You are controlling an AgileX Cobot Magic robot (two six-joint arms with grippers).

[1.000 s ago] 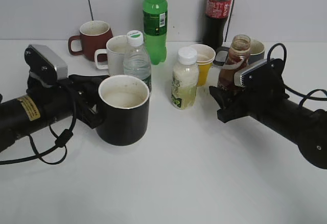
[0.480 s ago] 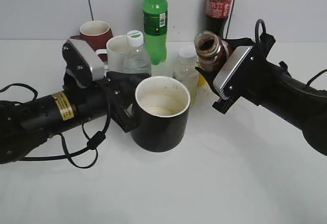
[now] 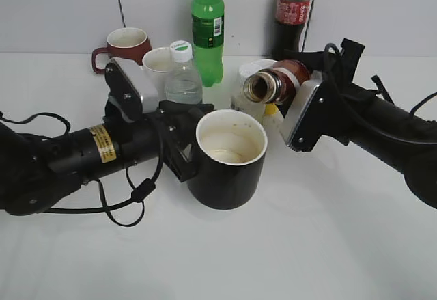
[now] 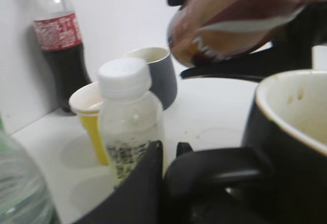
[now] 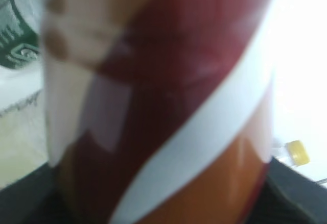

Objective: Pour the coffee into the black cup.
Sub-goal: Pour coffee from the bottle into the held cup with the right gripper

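Observation:
The black cup [image 3: 229,167] is held up above the table's middle with its off-white inside showing. My left gripper [image 3: 183,158] is shut on its handle, which also shows in the left wrist view [image 4: 214,173] beside the cup wall [image 4: 291,142]. My right gripper [image 3: 306,105] is shut on the coffee bottle [image 3: 281,85]. The bottle is tipped nearly level, and its open mouth points left, just above and behind the cup's right rim. No stream of coffee shows. The bottle hangs above the cup in the left wrist view [image 4: 240,20] and fills the right wrist view [image 5: 168,106].
Behind the cup stand a clear water bottle [image 3: 183,74], a green bottle [image 3: 207,26], a cola bottle [image 3: 290,13], a maroon mug [image 3: 125,44], a white mug [image 3: 156,64] and a white-capped bottle [image 4: 130,117]. A yellow cup [image 4: 89,112] and a grey mug [image 4: 158,73] stand nearby.
My left arm has carried the black cup to the right. My right gripper has lifted the coffee bottle, moved it left and tipped it from upright to nearly level over the cup.

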